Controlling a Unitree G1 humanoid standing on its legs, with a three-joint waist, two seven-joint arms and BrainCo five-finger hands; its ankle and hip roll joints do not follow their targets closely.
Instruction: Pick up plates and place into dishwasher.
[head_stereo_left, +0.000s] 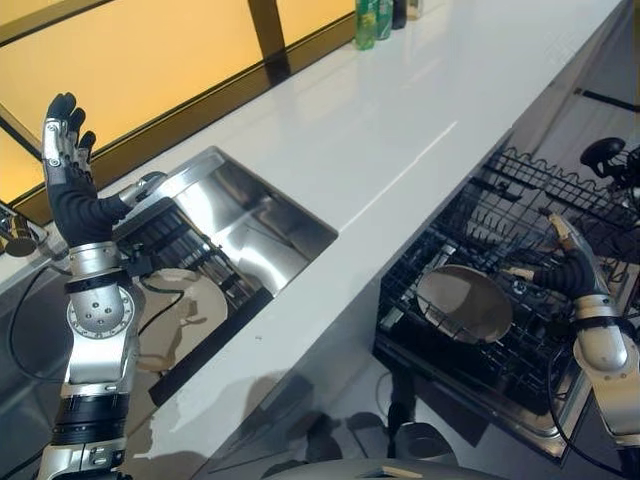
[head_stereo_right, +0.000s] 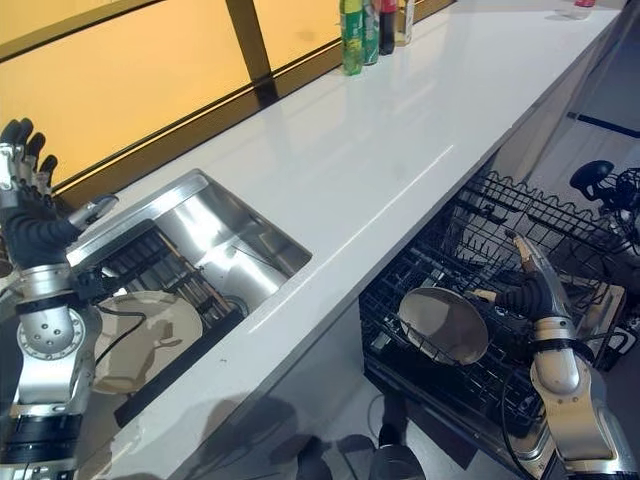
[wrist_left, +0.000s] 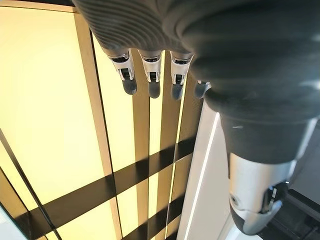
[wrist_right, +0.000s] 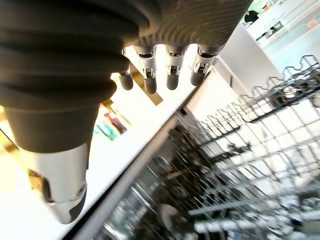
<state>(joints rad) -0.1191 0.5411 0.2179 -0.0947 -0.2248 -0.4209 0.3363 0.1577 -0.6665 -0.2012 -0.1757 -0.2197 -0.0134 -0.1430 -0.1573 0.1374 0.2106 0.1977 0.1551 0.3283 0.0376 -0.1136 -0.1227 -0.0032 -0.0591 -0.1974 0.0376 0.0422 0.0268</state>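
Hovering empty with straight fingers beside the plate stood in the dishwasher rack, the right hand looked finished, while the raised, open left hand needed to reach the plate in the sink next.

Both eye views look down from head height, close above the white countertop; they face along it and share the sink at its near-left edge and the pulled-out dishwasher rack below its front edge. Left wrist view sits right behind the left hand, raised above the countertop, facing the amber window panels behind it. Right wrist view sits right behind the right hand, looking along the countertop's front edge over the rack wires.
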